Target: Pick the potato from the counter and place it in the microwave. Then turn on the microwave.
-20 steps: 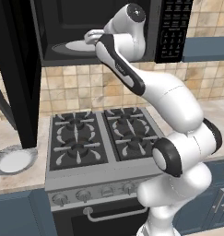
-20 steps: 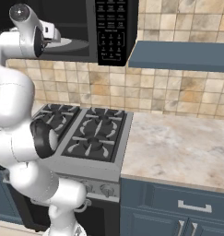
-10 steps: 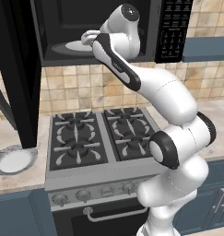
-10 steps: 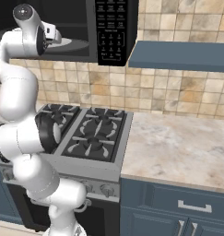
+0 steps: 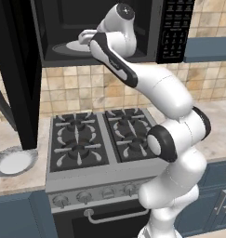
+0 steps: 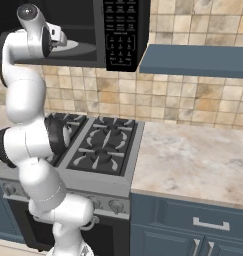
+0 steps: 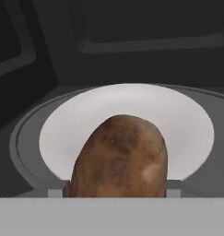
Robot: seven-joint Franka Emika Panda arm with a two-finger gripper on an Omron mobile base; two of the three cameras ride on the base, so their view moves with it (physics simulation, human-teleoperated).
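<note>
The hand (image 7: 117, 193) grasps the potato (image 7: 120, 156) between its fingers at the frame's bottom, above the white plate on the turntable (image 7: 187, 120) inside the microwave (image 5: 175, 28), apparently for release there.

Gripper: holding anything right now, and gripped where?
Yes. The gripper holds the potato by its near end, over the white plate on the microwave's turntable.

You've got a black four-burner gas stove (image 5: 98, 139) with light grey grates, a row of knobs (image 5: 93, 195) along its front and an oven handle (image 5: 116, 217) below. A white plate (image 5: 13, 162) sits left of the stove. Tan tile backsplash (image 6: 193, 97) behind. Blue-grey shelf (image 6: 195, 61) on the wall at right, blue-grey drawers (image 6: 193, 225) with pale handles below.
</note>
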